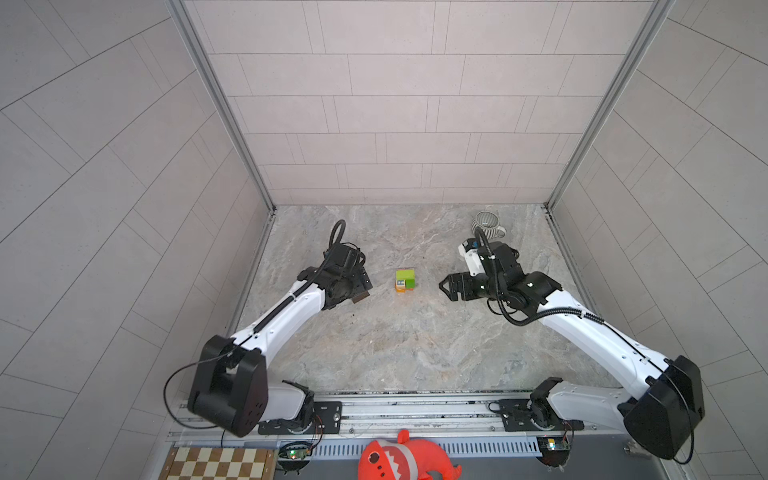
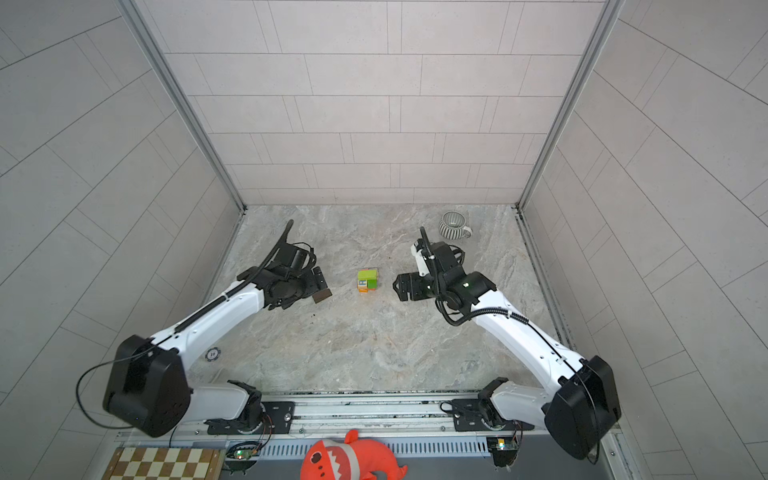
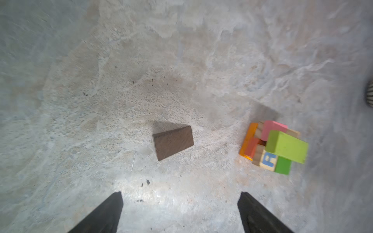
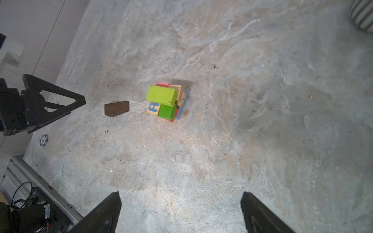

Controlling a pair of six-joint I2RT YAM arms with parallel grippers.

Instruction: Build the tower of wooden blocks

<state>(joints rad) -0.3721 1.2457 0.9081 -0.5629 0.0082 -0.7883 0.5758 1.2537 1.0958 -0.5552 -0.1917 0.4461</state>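
The wood block tower [image 1: 405, 280] [image 2: 368, 279] is a small stack in the middle of the marble floor. A light green block lies on top, over a lettered block, a darker green one, and pink, tan and orange ones [image 3: 278, 145] [image 4: 165, 100]. A dark brown wedge-shaped block [image 3: 173, 142] [image 4: 117, 109] lies flat and alone to the left of the stack, at the edge of my left wrist [image 1: 360, 296] [image 2: 322, 296]. My left gripper [image 3: 180, 195] hangs open above the floor, short of this block and holding nothing. My right gripper [image 1: 444, 286] [image 2: 397, 284] [image 4: 180, 195] is open and empty, right of the stack.
A grey-and-white striped mug [image 1: 487, 224] [image 2: 454, 224] stands at the back right, behind the right arm. A poker chip [image 2: 212, 354] [image 4: 43, 140] lies near the left wall. An orange plush toy [image 1: 403, 459] and a chessboard [image 1: 220, 463] sit in front of the rail.
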